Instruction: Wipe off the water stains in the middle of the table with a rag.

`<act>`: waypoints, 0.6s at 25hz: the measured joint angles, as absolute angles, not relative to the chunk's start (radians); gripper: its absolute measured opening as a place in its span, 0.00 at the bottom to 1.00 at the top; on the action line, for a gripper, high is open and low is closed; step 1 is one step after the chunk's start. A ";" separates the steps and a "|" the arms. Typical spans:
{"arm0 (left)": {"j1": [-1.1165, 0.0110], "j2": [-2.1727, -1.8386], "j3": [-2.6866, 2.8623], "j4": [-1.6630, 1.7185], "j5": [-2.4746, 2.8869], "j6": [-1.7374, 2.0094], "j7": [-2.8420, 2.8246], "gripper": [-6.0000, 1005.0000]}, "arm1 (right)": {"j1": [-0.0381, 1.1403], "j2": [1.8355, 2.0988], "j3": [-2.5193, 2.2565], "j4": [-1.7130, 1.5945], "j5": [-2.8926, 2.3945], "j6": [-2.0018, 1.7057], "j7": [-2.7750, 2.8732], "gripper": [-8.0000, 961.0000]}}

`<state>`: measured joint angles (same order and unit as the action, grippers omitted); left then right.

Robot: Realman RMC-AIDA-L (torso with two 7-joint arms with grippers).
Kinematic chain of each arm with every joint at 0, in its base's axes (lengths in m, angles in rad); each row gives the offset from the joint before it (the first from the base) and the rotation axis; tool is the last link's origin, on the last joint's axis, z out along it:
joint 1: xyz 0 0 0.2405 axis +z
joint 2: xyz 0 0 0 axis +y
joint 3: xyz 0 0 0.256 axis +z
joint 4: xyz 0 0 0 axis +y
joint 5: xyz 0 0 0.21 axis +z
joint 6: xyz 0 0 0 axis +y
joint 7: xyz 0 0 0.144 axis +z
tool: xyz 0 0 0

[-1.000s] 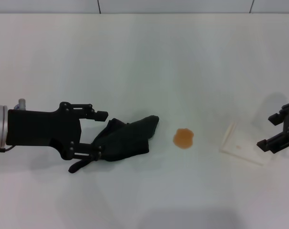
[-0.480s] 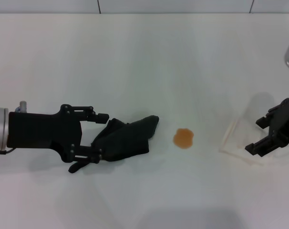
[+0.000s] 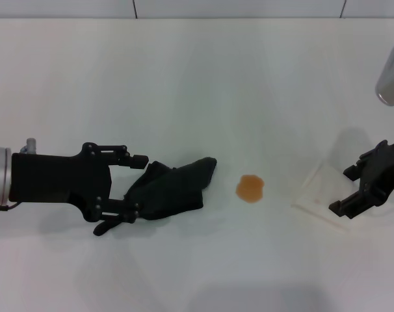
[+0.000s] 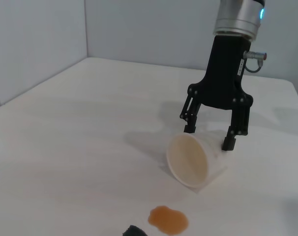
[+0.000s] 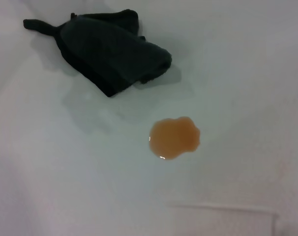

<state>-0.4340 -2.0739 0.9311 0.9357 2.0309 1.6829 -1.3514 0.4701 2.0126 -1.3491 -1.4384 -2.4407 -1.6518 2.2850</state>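
Observation:
The rag (image 3: 174,188), a dark crumpled cloth, lies on the white table (image 3: 197,78) left of centre. My left gripper (image 3: 133,185) is open, with its fingers above the rag's left end. The water stain (image 3: 250,188), a small orange-brown blot, lies just right of the rag, apart from it. The right wrist view shows the rag (image 5: 114,54) and the stain (image 5: 174,137). The left wrist view shows the stain (image 4: 168,219). My right gripper (image 3: 342,190) is open at the right, its fingers straddling a tipped cup (image 3: 320,188).
The pale translucent cup (image 4: 191,160) lies on its side right of the stain, its mouth facing the stain, with the right gripper (image 4: 209,136) just over it. The table's far edge meets a grey wall.
My right gripper has moved left and come over the tipped cup. The left gripper, the rag and the stain have stayed in place.

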 joint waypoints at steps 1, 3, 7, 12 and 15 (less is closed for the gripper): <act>-0.434 -2.074 0.931 0.936 2.031 1.683 -1.351 0.77 | 0.470 2.013 -1.350 -1.437 -2.441 -1.650 2.285 0.83; -0.434 -2.074 0.931 0.936 2.031 1.683 -1.351 0.77 | 0.470 2.013 -1.356 -1.432 -2.441 -1.641 2.288 0.83; -0.434 -2.074 0.931 0.936 2.030 1.683 -1.351 0.77 | 0.473 2.014 -1.367 -1.425 -2.442 -1.632 2.296 0.83; -0.436 -2.074 0.931 0.936 2.030 1.681 -1.351 0.77 | 0.475 2.014 -1.378 -1.415 -2.445 -1.618 2.299 0.83; -0.438 -2.074 0.931 0.936 2.030 1.679 -1.351 0.77 | 0.477 2.014 -1.385 -1.413 -2.461 -1.616 2.311 0.83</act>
<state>-0.4378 -2.0739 0.9311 0.9358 2.0301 1.6787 -1.3514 0.4769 2.0142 -1.3849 -1.4125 -2.4615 -1.6155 2.3110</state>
